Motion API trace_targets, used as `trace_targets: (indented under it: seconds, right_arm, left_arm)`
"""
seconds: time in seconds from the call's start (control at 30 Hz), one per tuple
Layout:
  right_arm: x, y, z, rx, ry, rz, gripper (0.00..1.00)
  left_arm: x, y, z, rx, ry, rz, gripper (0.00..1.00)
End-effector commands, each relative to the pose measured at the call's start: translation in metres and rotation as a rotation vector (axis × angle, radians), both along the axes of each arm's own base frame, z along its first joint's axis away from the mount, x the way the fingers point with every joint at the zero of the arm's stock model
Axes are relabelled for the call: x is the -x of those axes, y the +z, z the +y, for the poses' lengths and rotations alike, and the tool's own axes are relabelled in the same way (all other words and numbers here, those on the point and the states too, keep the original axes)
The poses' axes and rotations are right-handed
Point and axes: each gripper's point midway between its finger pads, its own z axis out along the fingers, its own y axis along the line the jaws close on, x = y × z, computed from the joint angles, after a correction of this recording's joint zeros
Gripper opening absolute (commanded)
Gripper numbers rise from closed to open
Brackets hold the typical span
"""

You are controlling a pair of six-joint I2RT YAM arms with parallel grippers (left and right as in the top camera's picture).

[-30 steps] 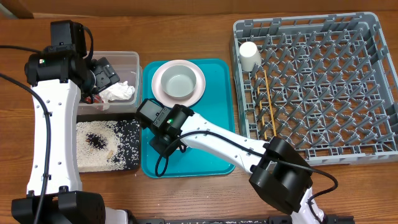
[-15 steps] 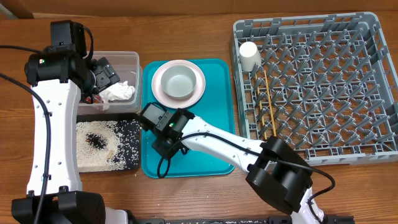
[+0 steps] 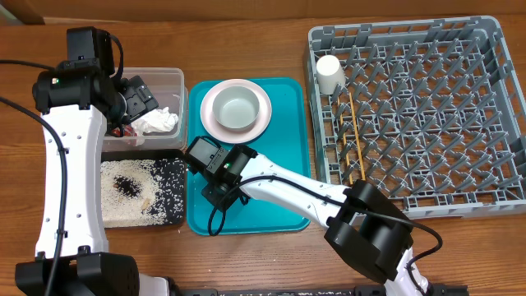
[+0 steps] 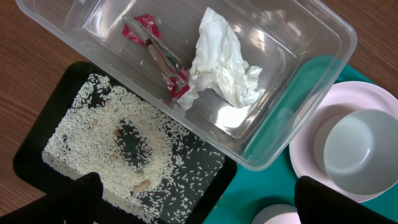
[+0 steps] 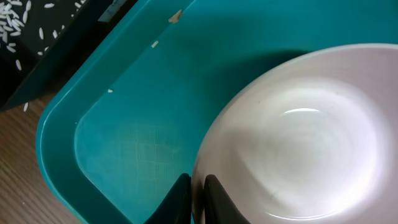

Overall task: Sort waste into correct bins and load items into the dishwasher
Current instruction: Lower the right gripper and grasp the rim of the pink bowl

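Bowl (image 5: 292,143) — small, white — is at the teal tray (image 5: 124,155) toward the bench's near edge, its rim pinched in the right gripper's (image 5: 196,185) jaws. The rack (image 3: 411,107) lies to the right. Farther back, the left gripper (image 4: 205,200) hangs over the tub (image 4: 298,37), jaws spread.

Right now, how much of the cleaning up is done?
Done: the napkin and wrapper lie in the clear tub, rice is in the black tray, and the cup and chopsticks are in the rack. In hand: the right gripper pinches the rim of a bowl over the teal tray. Left: that bowl, plus the plate and second bowl on that tray.
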Motion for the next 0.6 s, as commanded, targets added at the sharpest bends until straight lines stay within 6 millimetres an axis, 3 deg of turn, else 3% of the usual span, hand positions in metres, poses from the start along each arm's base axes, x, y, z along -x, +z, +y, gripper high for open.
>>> trace_targets:
  seconds: [0.0, 0.37, 0.57]
  right_arm:
    - [-0.001, -0.002, -0.001, 0.006, -0.004, -0.005, 0.08]
    - [-0.003, 0.001, 0.000, 0.000, -0.004, -0.009, 0.04]
    - [-0.009, 0.034, 0.006, -0.031, -0.013, -0.024, 0.04]
  left_arm:
    - [-0.003, 0.003, 0.003, -0.010, -0.001, -0.007, 1.00]
    - [-0.003, 0.003, 0.003, -0.010, -0.001, -0.007, 1.00]
    - [-0.003, 0.003, 0.003, -0.010, -0.001, -0.007, 1.00]
